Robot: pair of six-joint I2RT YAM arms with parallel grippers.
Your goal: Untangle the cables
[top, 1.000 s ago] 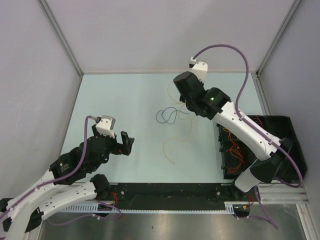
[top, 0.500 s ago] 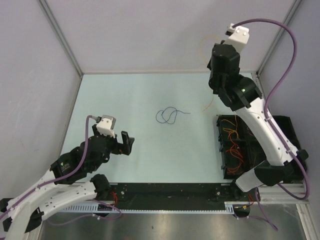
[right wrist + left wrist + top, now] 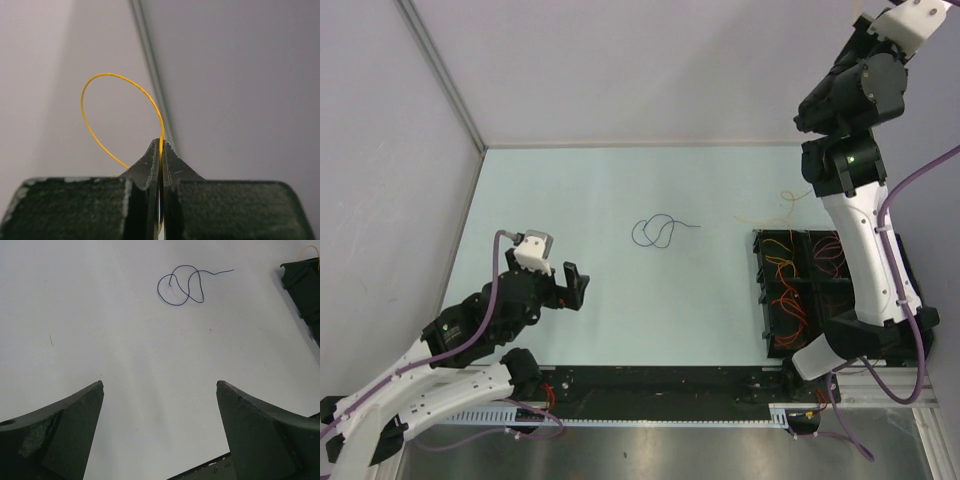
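Step in hand: It looked like the yellow cable [image 3: 100,82] was being lifted away and carried to the bin [image 3: 761,300].

How to do it well: The pinch needed to be tight, because the cable was very thin and could slip out. The arm should go slowly and come down low over the bin. Then the loose tail would drop inside and not catch on the rim or swing back to the blue cable [image 3: 658,232].

Left gripper: The left gripper [image 3: 160,385] was nearest, well above the table [image 3: 570,190]. Its two fingers were spread wide, with nothing between them.

Blue cable: It lay flat on the table in a loose curl with two loops. It was out past the left gripper, well apart from it, and nothing touched it.

Bin: It sat at the right side of the table, with red and orange cables [image 3: 788,290] in its boxes.

Yellow tail: The loose end of the yellow cable lay on the table just beside the far corner of the bin, well apart from the blue cable.

Right gripper: The right gripper [image 3: 161,145] was farthest and high up, at the end of the raised right arm [image 3: 855,200]. Its fingers were pressed together on the yellow cable, and a round loop of it stuck out past the tips.
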